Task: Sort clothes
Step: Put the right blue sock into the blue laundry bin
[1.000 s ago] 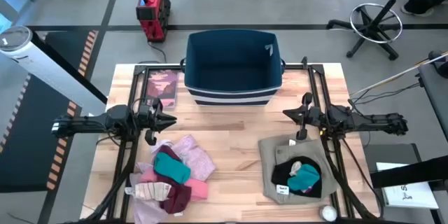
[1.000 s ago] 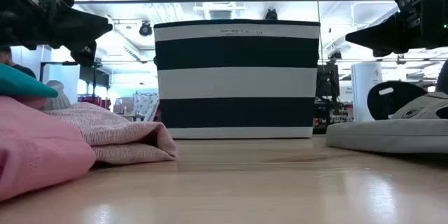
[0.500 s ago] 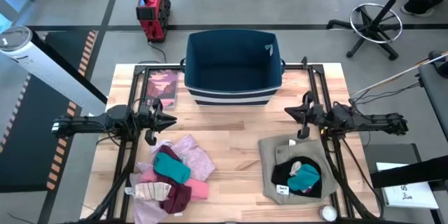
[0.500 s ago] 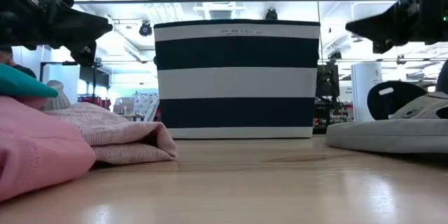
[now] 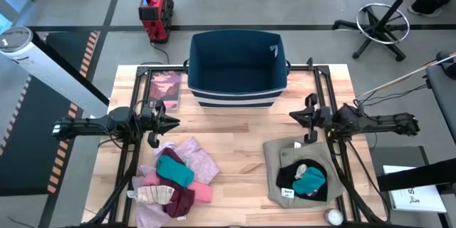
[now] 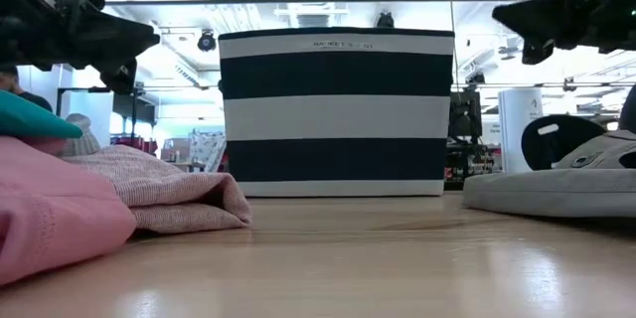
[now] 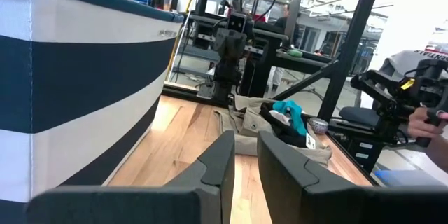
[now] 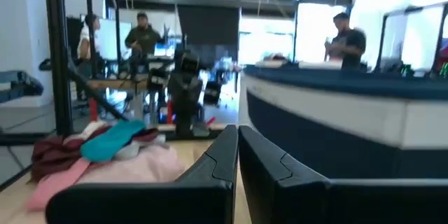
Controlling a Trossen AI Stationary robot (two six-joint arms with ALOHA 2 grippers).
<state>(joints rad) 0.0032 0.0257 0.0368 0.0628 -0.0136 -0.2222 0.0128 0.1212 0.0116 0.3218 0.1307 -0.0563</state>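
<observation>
The clothes lie in two heaps on the wooden table (image 5: 242, 149). The near-left heap has a pale pink piece (image 5: 198, 155), a teal one (image 5: 174, 169), a maroon one (image 5: 182, 201) and a striped one (image 5: 153, 194). At the near right a khaki-grey garment (image 5: 276, 158) lies flat, carrying a black piece (image 5: 299, 165) and a teal one (image 5: 311, 180). My left gripper (image 5: 173, 122) hovers level above the far edge of the left heap, open by a narrow gap (image 7: 245, 136). My right gripper (image 5: 291, 116) hovers beyond the khaki garment, shut (image 8: 237, 129) and tipped slightly up (image 6: 497, 15).
A navy bin with white stripes (image 5: 237, 100) stands at the far middle of the table, between the two grippers. A pink-covered book (image 5: 165, 85) lies to its left. A small round tub with a whitish top sits at the near right corner. People stand in the room beyond.
My right gripper has risen a little and tipped its fingertips upward, staying shut. The clothes have not moved.
</observation>
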